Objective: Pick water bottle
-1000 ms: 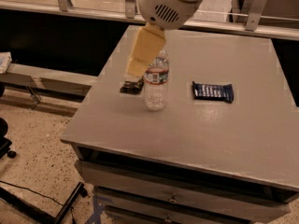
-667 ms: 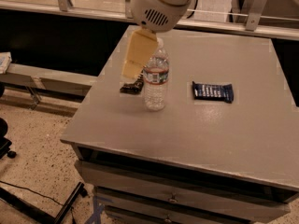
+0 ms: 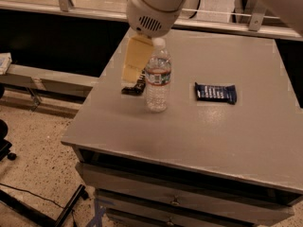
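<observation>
My pincer (image 3: 132, 66) hangs just left of the upright water bottle (image 3: 157, 82) on the worktop (image 3: 213, 141), and I cannot tell whether it is apart or together.

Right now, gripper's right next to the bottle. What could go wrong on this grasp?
1. The gripper hangs close beside the upper half of the upright water bottle, on its image-left side. A sideways bump that high could tip the narrow bottle over.
2. A small dark object lies on the table just below the gripper; going lower may strike or snag it.
3. A toppled bottle might roll toward the dark blue wrapper or off the table.
</observation>
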Controlling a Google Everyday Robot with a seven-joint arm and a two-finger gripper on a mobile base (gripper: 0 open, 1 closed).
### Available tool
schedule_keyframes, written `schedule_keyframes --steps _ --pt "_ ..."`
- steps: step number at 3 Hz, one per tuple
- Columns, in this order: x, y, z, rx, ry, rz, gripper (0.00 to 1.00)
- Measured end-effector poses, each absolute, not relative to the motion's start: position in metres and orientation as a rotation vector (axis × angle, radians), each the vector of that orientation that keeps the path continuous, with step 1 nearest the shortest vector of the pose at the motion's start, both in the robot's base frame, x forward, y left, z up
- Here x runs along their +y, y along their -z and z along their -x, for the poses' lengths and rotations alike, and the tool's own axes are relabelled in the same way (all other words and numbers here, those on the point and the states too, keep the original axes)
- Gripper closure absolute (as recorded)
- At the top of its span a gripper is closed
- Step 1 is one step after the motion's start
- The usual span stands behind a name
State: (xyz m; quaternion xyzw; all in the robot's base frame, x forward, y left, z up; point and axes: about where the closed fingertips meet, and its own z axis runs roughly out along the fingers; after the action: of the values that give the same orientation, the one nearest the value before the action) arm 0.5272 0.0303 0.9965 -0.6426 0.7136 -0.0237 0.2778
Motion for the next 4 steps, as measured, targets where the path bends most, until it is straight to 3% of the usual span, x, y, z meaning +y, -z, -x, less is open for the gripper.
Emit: schedule_keyframes --steps 1,4 --pt "0.031 -0.996 -0.528 1.918 0.065 1.726 0.00" --pt "-0.064 -0.978 -0.487 1.950 0.439 2.036 0.00"
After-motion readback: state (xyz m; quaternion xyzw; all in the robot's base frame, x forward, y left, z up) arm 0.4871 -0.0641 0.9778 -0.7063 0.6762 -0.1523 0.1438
